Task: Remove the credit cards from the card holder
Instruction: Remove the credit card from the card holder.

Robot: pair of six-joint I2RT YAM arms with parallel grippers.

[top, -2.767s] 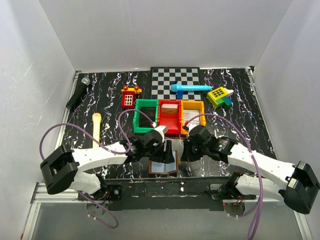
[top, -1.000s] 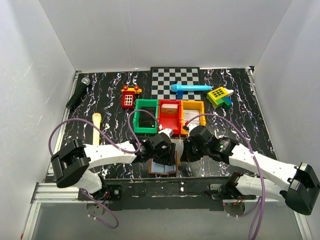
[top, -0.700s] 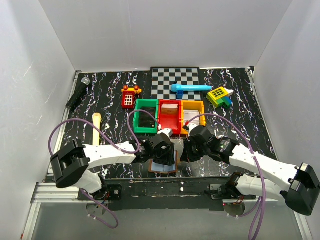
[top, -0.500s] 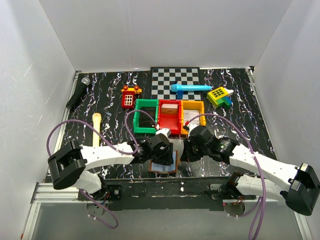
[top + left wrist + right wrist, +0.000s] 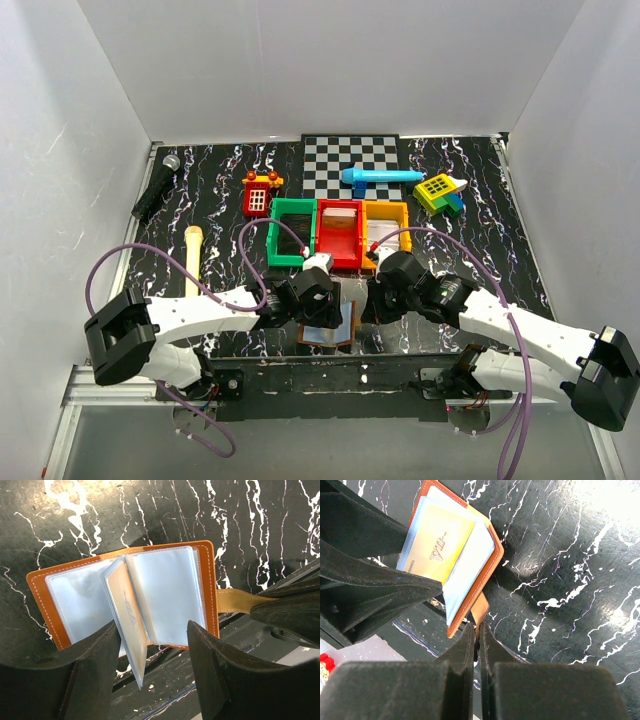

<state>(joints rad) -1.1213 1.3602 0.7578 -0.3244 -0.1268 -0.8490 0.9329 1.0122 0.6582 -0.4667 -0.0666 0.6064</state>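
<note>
My left pincer stands partly open over the card holder. Its two dark fingers straddle one clear leaf that stands up from the open book, and I see no grip on anything. That leaf carries a yellow card inside it and stands just beside my left-hand finger. Whether it touches the finger I cannot tell.

My right pincer is pinched fully closed on the tan strap that sticks out from the holder's right edge. Its wrist view shows the same yellow card with red lettering under the clear sleeve.

The card holder is held open above the desk by its strap, orange-brown cover down and pale blue-grey sleeves up. It hangs at the desk's near edge between my two arms, over the black surface with white veins.

Just beyond it, three small bins stand side by side and touching: a green bin, a red bin and a yellow bin. The red bin is straight behind the holder.

Further back lies a chequered board with a blue toy on its near edge. A yellow-and-green block toy lies to the right of the board. A small red toy stands left of the board, and a black microphone lies near the desk's far left corner.
</note>
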